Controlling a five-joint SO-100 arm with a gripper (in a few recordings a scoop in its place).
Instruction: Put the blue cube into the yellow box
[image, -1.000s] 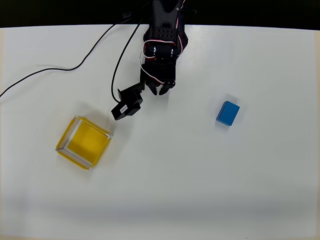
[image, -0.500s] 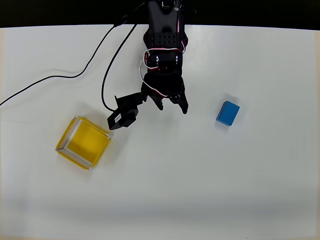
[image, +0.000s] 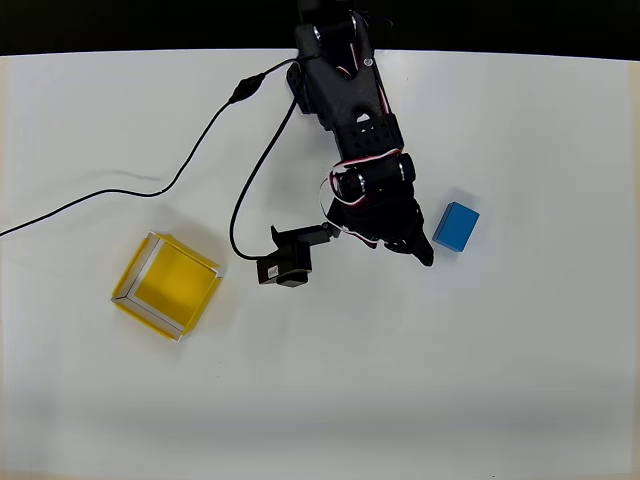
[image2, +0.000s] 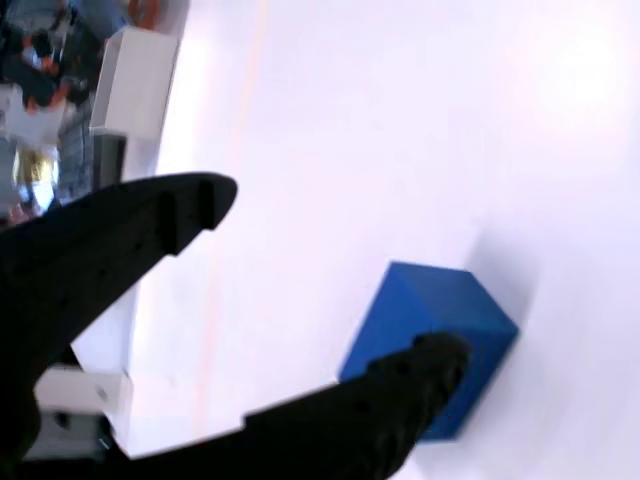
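Observation:
The blue cube (image: 456, 226) lies on the white table at the right of the overhead view. My black gripper (image: 408, 250) stands open just left of it, one fingertip (image: 428, 258) close to the cube's lower left corner. In the wrist view the gripper (image2: 335, 275) has its jaws spread wide with nothing between them. The cube (image2: 432, 305) sits just past the lower finger (image2: 430, 365), which hides part of it. The yellow box (image: 186, 252) with pale rims sits far off at the left, open-topped and empty.
A black cable (image: 190, 165) curls across the table from the arm to the left edge. The black camera module (image: 286, 266) hangs off the wrist between box and gripper. The table's far edge runs along the top against a dark background.
The arm has swung to the right and reached out, bringing the gripper from the table's upper middle to beside the blue cube. The jaws have spread wider.

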